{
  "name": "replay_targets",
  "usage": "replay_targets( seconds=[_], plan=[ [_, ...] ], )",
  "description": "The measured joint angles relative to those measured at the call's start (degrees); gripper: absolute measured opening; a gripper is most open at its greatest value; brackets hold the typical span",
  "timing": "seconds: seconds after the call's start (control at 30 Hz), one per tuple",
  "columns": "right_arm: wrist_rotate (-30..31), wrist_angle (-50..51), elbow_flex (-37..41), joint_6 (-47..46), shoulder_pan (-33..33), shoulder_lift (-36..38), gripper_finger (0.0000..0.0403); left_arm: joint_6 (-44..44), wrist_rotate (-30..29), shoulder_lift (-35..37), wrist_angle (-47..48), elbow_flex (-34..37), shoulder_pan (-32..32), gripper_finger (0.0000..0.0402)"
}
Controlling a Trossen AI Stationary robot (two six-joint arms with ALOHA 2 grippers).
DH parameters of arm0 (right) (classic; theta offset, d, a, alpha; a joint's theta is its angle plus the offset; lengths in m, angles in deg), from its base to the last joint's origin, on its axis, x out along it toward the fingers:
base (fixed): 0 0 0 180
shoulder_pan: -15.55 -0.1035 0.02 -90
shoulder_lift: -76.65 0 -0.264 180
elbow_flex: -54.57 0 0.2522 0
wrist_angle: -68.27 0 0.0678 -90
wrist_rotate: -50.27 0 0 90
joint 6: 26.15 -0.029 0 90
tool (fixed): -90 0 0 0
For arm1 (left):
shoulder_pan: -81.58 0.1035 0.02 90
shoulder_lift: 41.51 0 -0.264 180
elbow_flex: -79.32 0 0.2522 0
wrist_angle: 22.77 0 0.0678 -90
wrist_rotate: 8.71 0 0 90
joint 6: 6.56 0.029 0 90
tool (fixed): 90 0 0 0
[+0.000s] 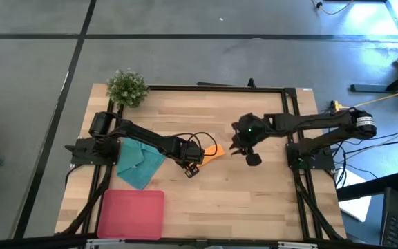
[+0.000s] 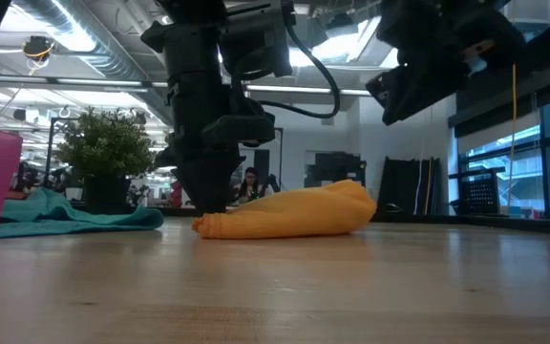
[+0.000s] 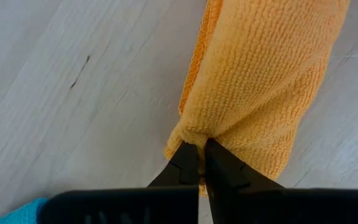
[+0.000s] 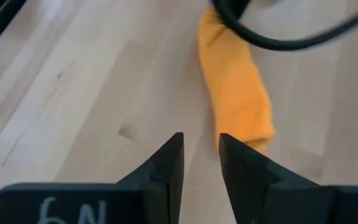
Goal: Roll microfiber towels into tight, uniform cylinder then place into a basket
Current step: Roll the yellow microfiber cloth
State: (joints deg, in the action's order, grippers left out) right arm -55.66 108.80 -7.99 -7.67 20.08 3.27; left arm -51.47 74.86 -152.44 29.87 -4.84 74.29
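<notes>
Orange microfiber is pinched between the narrow jaws of the left gripper (image 3: 201, 163), which has closed on one end of the rolled orange towel (image 3: 260, 81) near the middle of the wooden table (image 1: 254, 200). Seen from table height, the roll (image 2: 289, 212) lies flat on the wood as a loose, plump cylinder, with the left gripper (image 2: 208, 205) coming down on its end nearest the plant side. The right gripper (image 4: 201, 152) hangs above the table just off the roll's other end, fingers a small gap apart and holding nothing; from its wrist camera the orange towel (image 4: 238, 93) stretches away ahead of it. From above, the right gripper (image 1: 244, 149) sits just beside the orange roll (image 1: 213, 152), not touching it. Farther along the left arm lies the teal towel (image 1: 139, 162), spread and rumpled on the table. Nearer the front edge, the pink-red basket (image 1: 131, 213) sits just beside the teal cloth. A small green potted plant (image 1: 127, 86) stands at the back left corner.
</notes>
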Motion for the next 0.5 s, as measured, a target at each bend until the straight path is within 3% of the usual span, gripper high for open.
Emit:
replay_targets(
  seconds=[0.4,0.5],
  plan=[
    [-0.09,0.40,0.00,-0.11,-2.53,-0.11,0.0104,0.04,0.09,0.00,-0.04,-0.01,-0.02,0.0000],
    [2.98,0.39,0.00,0.00,-2.55,-0.11,0.0105,0.04,0.10,0.00,-0.04,-0.01,-0.02,0.0000]
  ],
)
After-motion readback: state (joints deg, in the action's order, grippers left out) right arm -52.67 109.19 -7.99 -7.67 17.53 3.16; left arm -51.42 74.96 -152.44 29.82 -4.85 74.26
